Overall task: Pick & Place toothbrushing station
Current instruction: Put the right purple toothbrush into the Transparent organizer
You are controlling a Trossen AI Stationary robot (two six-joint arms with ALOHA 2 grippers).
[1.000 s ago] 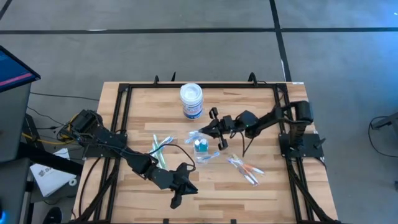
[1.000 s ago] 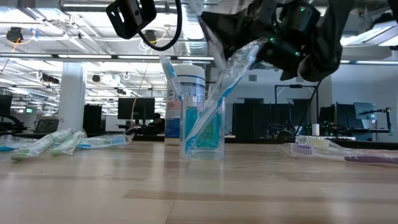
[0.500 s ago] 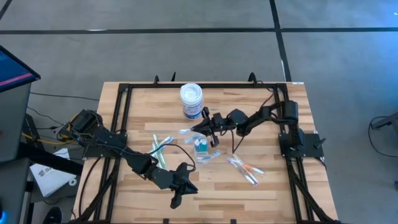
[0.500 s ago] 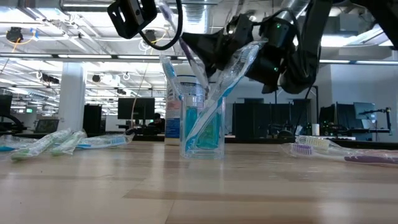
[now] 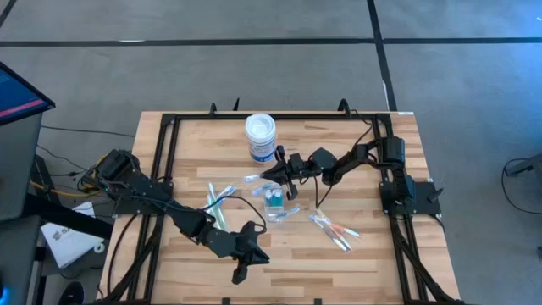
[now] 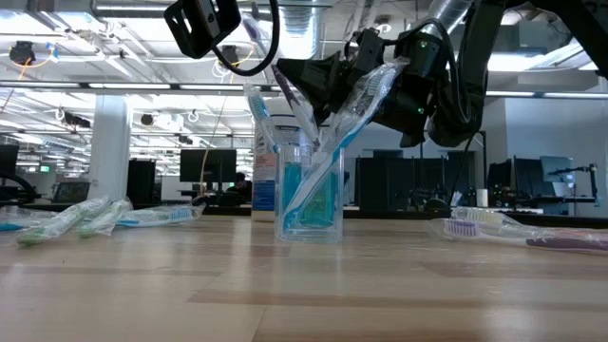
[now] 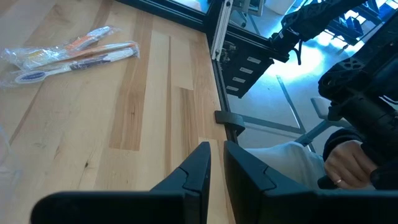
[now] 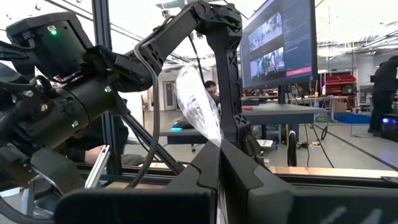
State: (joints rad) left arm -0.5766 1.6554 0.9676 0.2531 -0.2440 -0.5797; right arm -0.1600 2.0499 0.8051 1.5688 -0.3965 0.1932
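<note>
Next to the clear cup (image 5: 273, 200) on the counter (image 5: 364, 254): the right end effector (image 5: 269, 174) has slid in from the side and now hangs just over the rim, pressed shut on a wrapped toothbrush (image 6: 290, 100) that tilts toward the cup. The cup already holds a blue tube (image 6: 291, 195) and a leaning toothbrush (image 6: 337, 142). The left end effector (image 5: 238, 274) hasn't budged, parked well away at the near edge, fingers narrowly apart, pinching nothing. Can't tell if the wrapped tip is inside the rim.
</note>
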